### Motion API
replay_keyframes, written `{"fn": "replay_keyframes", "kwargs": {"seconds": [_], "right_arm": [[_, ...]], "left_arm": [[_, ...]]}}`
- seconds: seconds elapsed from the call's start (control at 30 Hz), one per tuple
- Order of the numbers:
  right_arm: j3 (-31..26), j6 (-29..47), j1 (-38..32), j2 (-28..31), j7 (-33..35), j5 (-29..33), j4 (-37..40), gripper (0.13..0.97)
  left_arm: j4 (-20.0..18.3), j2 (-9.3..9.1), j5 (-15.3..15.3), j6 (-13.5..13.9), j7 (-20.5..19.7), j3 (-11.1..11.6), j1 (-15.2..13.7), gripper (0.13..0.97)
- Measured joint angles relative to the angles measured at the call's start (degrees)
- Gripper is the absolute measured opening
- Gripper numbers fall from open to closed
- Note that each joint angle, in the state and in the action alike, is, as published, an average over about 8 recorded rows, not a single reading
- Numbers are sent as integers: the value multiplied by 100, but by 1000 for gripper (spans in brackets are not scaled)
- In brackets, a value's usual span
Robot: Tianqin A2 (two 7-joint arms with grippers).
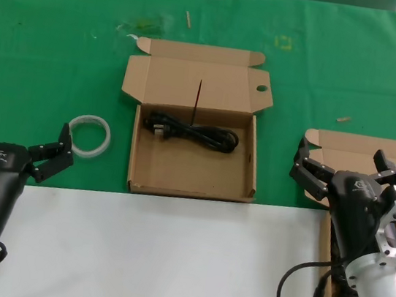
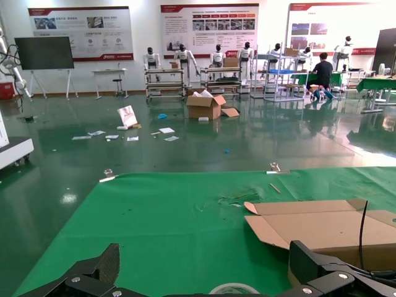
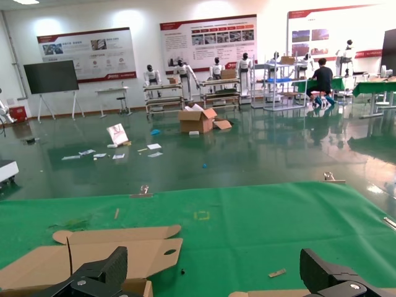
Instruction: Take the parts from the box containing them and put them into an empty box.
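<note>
Right gripper (image 1: pixel 343 163) spread wide and holding nothing, poised over the right box (image 1: pixel 353 147), directly above its open lid; contents there mostly hidden under the arm, so impossible to say how the remaining bundles lie. Clearly the nearer arm for the next pick: down, then across to the robot's left. Holed box (image 1: pixel 180 170) at centre, with one cable (image 1: pixel 194 133) along its back wall, long axis side to side. Left gripper (image 1: pixel 21 137) also wide open and empty, idle beside the tape ring (image 1: pixel 89 135). No legible writing on either box; gripper logos and wall posters unreadable.
</note>
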State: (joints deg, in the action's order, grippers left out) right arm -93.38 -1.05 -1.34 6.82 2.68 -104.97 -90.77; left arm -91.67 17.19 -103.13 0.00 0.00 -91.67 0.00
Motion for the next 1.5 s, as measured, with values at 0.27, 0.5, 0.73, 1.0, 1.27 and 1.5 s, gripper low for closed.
{"fn": "replay_keyframes", "kwargs": {"seconds": [0.27,0.5,0.73,1.0,1.27,1.5], "right_arm": [[0,0,0,0,0,0,0,966],[0,0,0,0,0,0,0,966],[0,0,0,0,0,0,0,966],[0,0,0,0,0,0,0,966],[0,0,0,0,0,0,0,966],[0,0,0,0,0,0,0,966]], "left_arm": [[0,0,0,0,0,0,0,966],[0,0,0,0,0,0,0,966],[0,0,0,0,0,0,0,966],[0,0,0,0,0,0,0,966],[0,0,0,0,0,0,0,966],[0,0,0,0,0,0,0,966]]}}
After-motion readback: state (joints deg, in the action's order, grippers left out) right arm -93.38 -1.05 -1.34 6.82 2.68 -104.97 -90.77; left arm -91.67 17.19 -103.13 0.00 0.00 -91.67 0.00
